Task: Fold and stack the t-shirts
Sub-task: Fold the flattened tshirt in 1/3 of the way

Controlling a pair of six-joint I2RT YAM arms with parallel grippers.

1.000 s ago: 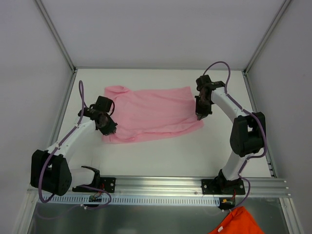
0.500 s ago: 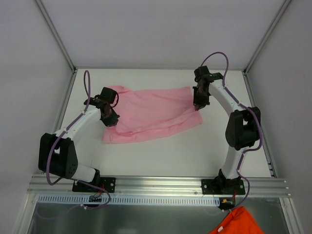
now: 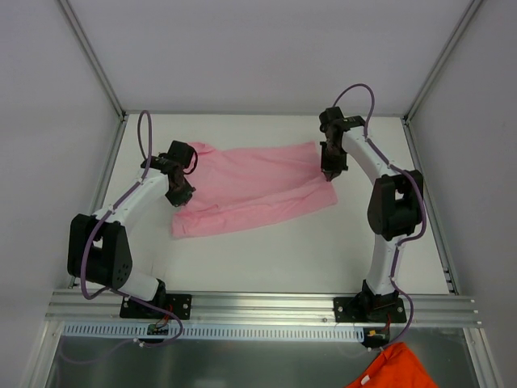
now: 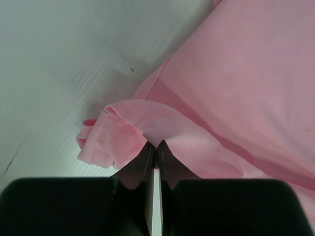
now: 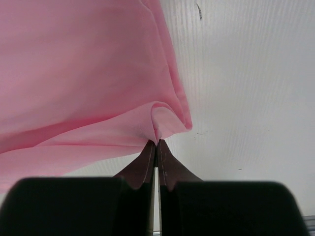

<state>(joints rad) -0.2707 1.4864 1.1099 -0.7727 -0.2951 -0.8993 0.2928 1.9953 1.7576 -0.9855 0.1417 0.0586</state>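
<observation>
Pink t-shirt [image 3: 250,190] lies across the far half of the table [image 3: 266,259]. The left gripper [image 4: 155,147] and right gripper [image 5: 156,143] each clamp a pinch of its fabric, one at either side; the first fold seems in hand, and the next move calls for carrying both ends over evenly

**White booth under soft, even light**

A white worktop [image 3: 266,259] is sitting inside a booth, with plain white wall panels [image 3: 266,48] closing in its far, left and right edges. Grey metal posts [image 3: 90,52] are rising from the far corners. A slotted aluminium rail [image 3: 266,305] is lining the near edge.
</observation>
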